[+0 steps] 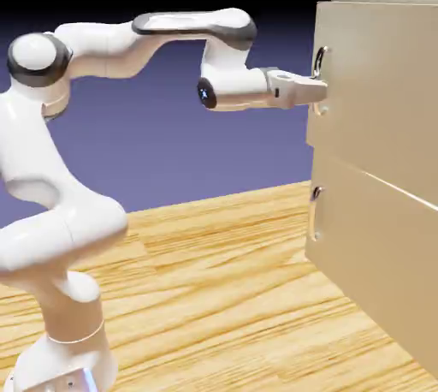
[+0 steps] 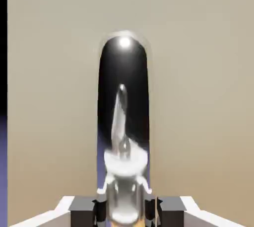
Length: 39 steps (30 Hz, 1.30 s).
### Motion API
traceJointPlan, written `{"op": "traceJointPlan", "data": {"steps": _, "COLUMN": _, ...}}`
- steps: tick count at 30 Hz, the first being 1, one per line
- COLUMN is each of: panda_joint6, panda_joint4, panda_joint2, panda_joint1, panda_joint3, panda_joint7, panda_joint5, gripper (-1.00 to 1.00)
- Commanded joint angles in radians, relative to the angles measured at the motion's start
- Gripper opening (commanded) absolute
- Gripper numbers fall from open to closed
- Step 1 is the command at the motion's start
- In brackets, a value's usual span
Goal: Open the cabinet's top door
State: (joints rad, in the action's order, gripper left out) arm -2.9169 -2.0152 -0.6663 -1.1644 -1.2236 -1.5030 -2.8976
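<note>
The beige cabinet [image 1: 385, 168] fills the exterior view's right side. Its top door [image 1: 381, 74] carries a curved silver handle [image 1: 320, 61] near the left edge. My gripper [image 1: 322, 89] reaches level against that handle, about midway down the bar. In the hand view the shiny bar handle [image 2: 124, 112] runs up the middle, large and mirror-like, and both grey fingertips [image 2: 84, 206] press against its lower end from left and right. The gripper [image 2: 126, 210] is shut on the handle. The top door panel [image 2: 198, 72] stands slightly out from the cabinet front.
The lower door [image 1: 376, 245] has its own small handle [image 1: 316, 193] below. A wooden table [image 1: 214, 296] stretches from the robot's base [image 1: 68, 356] to the cabinet's foot.
</note>
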Motion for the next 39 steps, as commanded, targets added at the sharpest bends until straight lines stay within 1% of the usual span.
{"op": "traceJointPlan", "data": {"steps": 1, "panda_joint6": 0.006, "panda_joint4": -0.016, "panda_joint2": 0.015, "panda_joint1": 0.036, "panda_joint3": 0.028, "panda_joint7": -0.023, "panda_joint5": -0.007, "gripper": -1.00}}
{"op": "traceJointPlan", "data": {"steps": 14, "panda_joint6": 0.053, "panda_joint4": -0.189, "panda_joint2": 0.132, "panda_joint1": 0.507, "panda_joint3": 0.420, "panda_joint7": -0.240, "panda_joint5": 0.003, "gripper": -1.00}}
{"op": "traceJointPlan", "data": {"steps": 24, "panda_joint6": 0.046, "panda_joint4": -0.253, "panda_joint2": 0.173, "panda_joint1": 0.870, "panda_joint3": 0.747, "panda_joint7": -0.426, "panda_joint5": -0.029, "gripper": -1.00}}
{"op": "traceJointPlan", "data": {"steps": 28, "panda_joint6": 0.058, "panda_joint4": -0.334, "panda_joint2": 0.112, "panda_joint1": 1.014, "panda_joint3": 0.879, "panda_joint7": -0.346, "panda_joint5": 0.096, "gripper": -1.00}}
{"op": "traceJointPlan", "data": {"steps": 39, "panda_joint6": 0.063, "panda_joint4": -0.587, "panda_joint2": -0.166, "panda_joint1": 1.364, "panda_joint3": 1.219, "panda_joint7": -0.052, "panda_joint5": 0.574, "gripper": -1.00}}
